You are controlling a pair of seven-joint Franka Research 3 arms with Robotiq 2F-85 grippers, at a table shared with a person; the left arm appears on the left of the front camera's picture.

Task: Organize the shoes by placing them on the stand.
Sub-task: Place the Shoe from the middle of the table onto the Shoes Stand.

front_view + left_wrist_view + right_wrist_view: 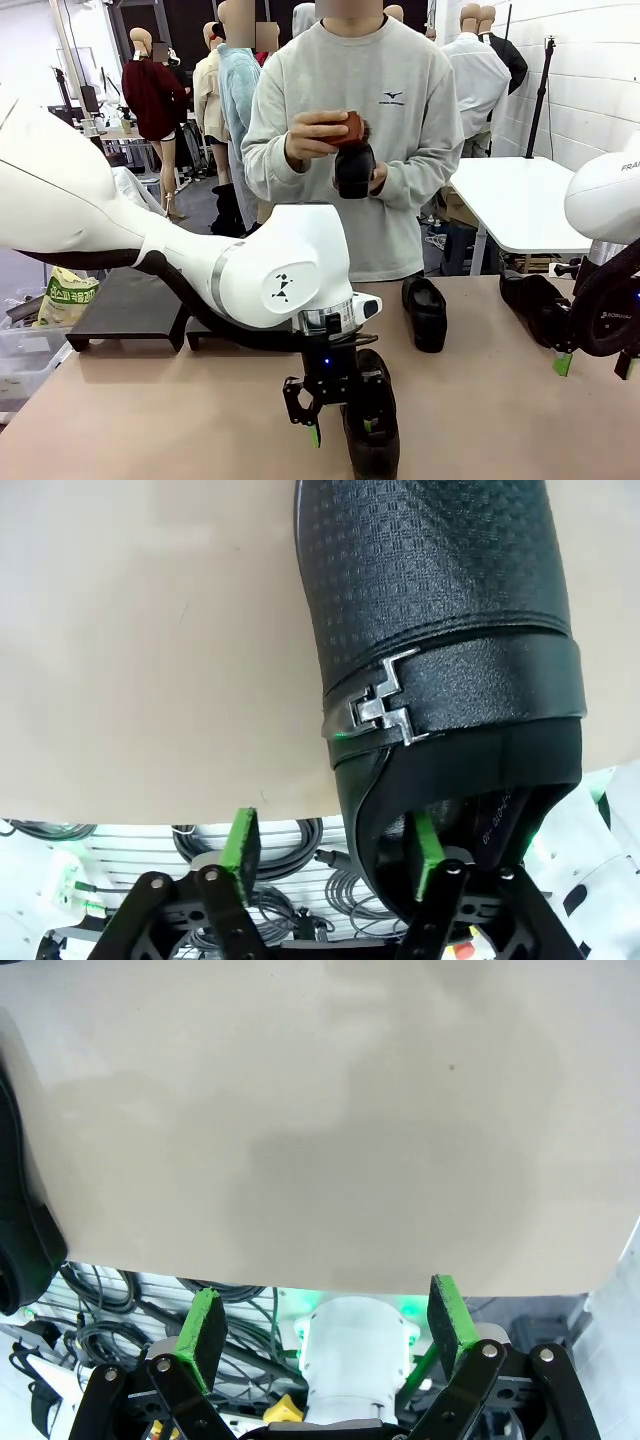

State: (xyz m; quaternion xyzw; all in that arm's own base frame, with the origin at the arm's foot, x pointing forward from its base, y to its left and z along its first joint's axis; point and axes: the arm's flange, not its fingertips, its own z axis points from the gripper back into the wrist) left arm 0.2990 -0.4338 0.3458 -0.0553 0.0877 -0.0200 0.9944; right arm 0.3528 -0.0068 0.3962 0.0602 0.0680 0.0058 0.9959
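Observation:
A black shoe (372, 440) with a metal buckle (385, 705) lies at the table's near edge. My left gripper (342, 425) (330, 830) is open and straddles its side wall: one green pad (425, 852) is inside the opening, and the other pad (240, 842) is outside with a gap. Two more shoes lie on the table, one (425, 312) mid-table and one (535, 305) (20, 1210) at the right. The person holds another shoe (353, 168) at chest height. My right gripper (595, 365) (325, 1310) hangs open and empty beside the right shoe. The black stand (125, 305) sits at the far left.
The person stands at the far side, rubbing the held shoe with a brown brush (347, 127). A white side table (520, 200) is behind on the right. A printed bag (65, 298) and a clear bin (20, 350) sit left of the table.

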